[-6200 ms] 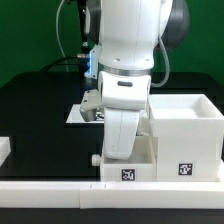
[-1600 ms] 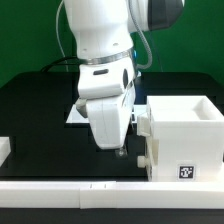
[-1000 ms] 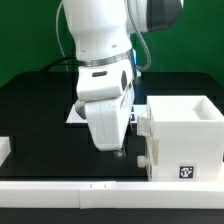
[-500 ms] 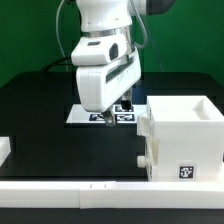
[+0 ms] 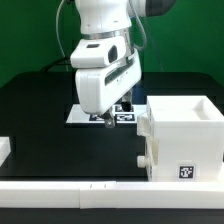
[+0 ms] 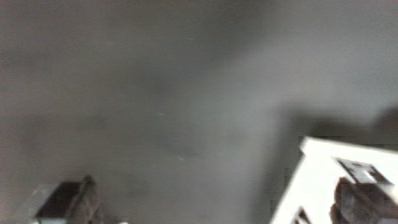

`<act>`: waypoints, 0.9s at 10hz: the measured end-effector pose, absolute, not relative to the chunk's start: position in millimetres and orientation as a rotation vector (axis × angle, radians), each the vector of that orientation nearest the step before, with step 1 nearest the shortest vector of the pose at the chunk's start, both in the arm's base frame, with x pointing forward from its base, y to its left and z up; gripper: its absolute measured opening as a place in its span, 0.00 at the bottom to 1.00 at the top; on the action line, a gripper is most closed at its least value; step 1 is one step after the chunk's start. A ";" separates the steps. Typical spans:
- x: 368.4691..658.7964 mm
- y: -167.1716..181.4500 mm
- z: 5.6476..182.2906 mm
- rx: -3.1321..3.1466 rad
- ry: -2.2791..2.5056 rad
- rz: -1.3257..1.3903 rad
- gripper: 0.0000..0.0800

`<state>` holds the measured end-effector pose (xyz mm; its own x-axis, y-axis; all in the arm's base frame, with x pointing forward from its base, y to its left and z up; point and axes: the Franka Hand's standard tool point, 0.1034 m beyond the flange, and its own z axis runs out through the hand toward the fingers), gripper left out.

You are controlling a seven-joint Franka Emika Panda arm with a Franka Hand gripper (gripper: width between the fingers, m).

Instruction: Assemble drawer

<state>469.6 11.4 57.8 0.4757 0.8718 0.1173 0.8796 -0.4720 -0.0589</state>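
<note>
The drawer case (image 5: pixel 182 137) stands on the black table (image 5: pixel 40 120) at the exterior view's right, against the white front rail (image 5: pixel 60 189), with one knob (image 5: pixel 141 160) showing on its side. The arm (image 5: pixel 103 60) hangs above the table beside the case, so a careless sweep could knock it askew. The gripper (image 6: pixel 228 195) is spread wide and holds nothing, over the marker board (image 5: pixel 85 116).

a black table (image 5: pixel 40 120) fills the scene, with a green backdrop (image 5: pixel 25 40) behind it. the marker board (image 5: pixel 78 115) lies flat on the table near the middle. a long white rail (image 5: pixel 60 186) runs along the near edge; a short white block (image 5: pixel 4 150) sits at the exterior view's left.
</note>
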 end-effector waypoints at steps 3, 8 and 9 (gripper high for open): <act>436.0 65.1 71.0 -2.659 -1.468 -0.106 0.81; 421.0 75.8 70.8 -2.772 -1.264 -0.120 0.81; 402.7 94.6 67.7 -2.793 -1.221 -0.127 0.81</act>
